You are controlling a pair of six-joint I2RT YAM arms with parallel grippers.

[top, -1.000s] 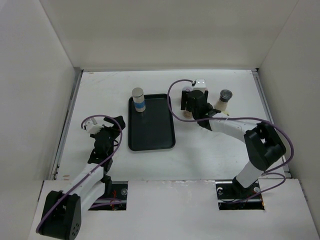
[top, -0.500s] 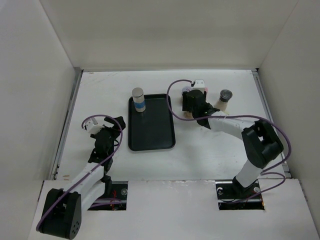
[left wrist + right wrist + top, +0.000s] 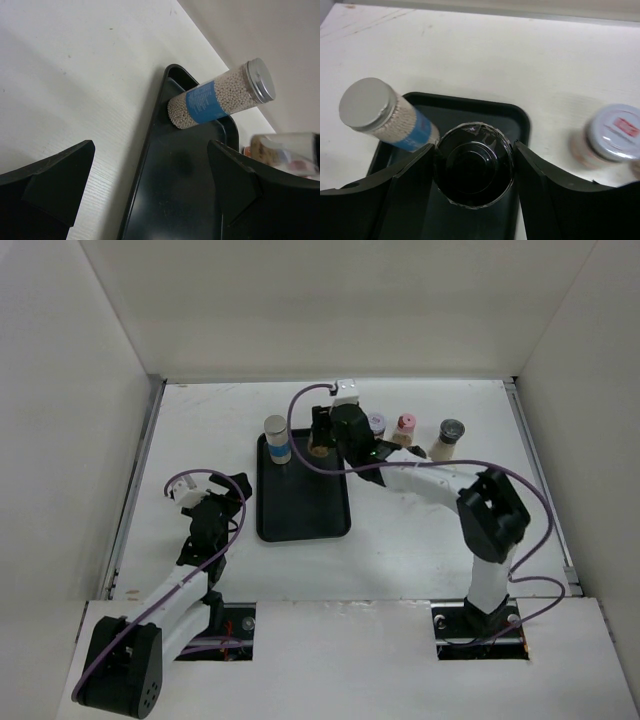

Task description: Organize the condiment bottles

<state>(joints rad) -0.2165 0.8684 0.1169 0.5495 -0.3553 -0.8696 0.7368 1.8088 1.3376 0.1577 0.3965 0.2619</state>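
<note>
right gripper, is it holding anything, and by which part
Yes: the right gripper clamps a small black-capped bottle by the sides of its cap.

Flat black tray on white desk. Silver-capped bottle at tray's 11 o'clock: blue label band, tan beads. Black-capped bottle: glossy black top. Toward 2 o'clock: purple-capped bottle, pink-capped bottle, dark-grey-capped bottle with cream contents. Purple cables.

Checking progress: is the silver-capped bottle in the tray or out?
In: the silver-capped bottle stands upright in the far left corner of the tray, base inside its rim.
</note>
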